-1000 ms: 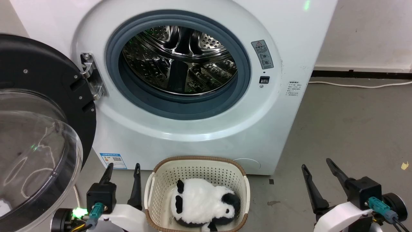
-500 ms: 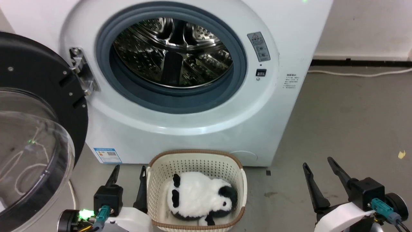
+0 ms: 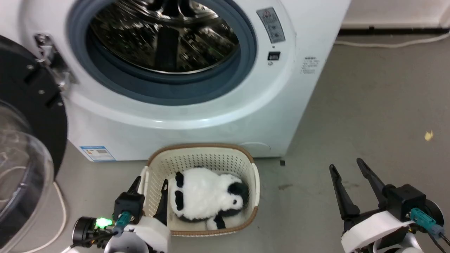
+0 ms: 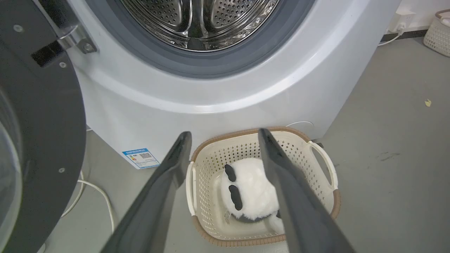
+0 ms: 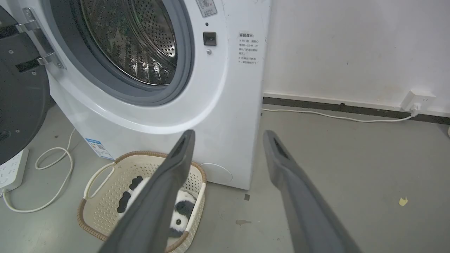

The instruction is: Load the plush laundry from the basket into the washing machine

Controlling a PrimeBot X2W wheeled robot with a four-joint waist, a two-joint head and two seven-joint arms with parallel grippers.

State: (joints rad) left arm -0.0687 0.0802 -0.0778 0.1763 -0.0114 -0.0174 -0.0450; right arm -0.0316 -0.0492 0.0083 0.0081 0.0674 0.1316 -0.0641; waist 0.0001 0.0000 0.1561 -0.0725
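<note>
The plush laundry [image 3: 204, 193], a fluffy black-and-white panda toy, lies in the cream basket [image 3: 200, 154] on the floor before the washing machine [image 3: 197, 119]. The black-framed door [image 3: 24, 147] stands swung open at the left, baring the steel drum [image 3: 165, 31]. My left gripper [image 3: 151, 182] is open over the basket's left rim, one finger outside and one inside next to the toy. In the left wrist view the plush laundry [image 4: 251, 191] lies below the open left gripper [image 4: 224, 133]. My right gripper [image 3: 345, 165] is open above bare floor, right of the basket.
A white cable [image 3: 59, 218] loops on the floor under the open door, near a power strip [image 5: 10, 168]. Another cable runs along the wall to a socket [image 5: 416, 100]. A yellow scrap [image 3: 428, 135] lies on the grey floor at the right. A second basket [image 4: 437, 31] stands far off.
The head camera has tilted down, shifting the whole picture upward. My left gripper has moved right, from beside the basket to over its left rim. The right gripper has hardly moved.
</note>
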